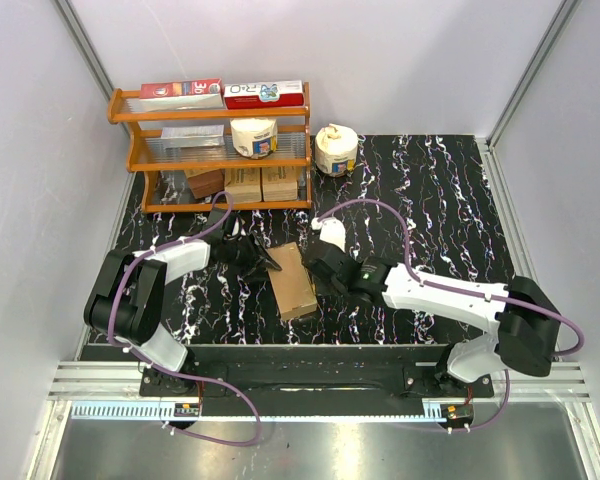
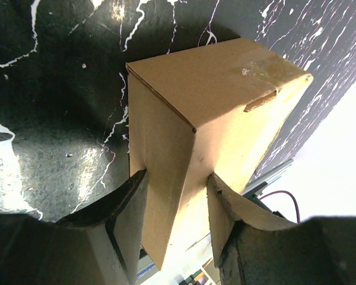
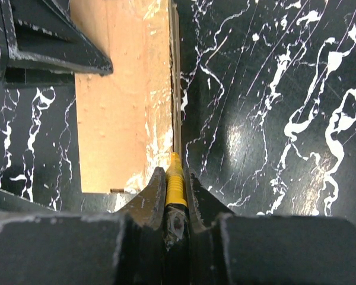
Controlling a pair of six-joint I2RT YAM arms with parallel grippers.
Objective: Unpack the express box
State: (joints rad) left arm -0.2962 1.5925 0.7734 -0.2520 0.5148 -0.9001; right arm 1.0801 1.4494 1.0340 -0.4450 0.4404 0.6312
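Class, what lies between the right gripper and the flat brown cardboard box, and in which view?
A slim yellow tool, clamped in the right gripper, reaches the cardboard box's edge; right wrist view.

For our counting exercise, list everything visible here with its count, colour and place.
table: one, black marbled, underneath everything
express box: one, brown, table centre
shelf rack: one, orange wood, back left
printed cartons: two, red-and-white, top shelf
small boxes: three, brown, bottom shelf
white tubs: two, white, one middle shelf, one on table beside rack
yellow tool: one, yellow, tip at box edge
left fingers: two, black, clamped on box end
right fingers: two, black, shut on the tool
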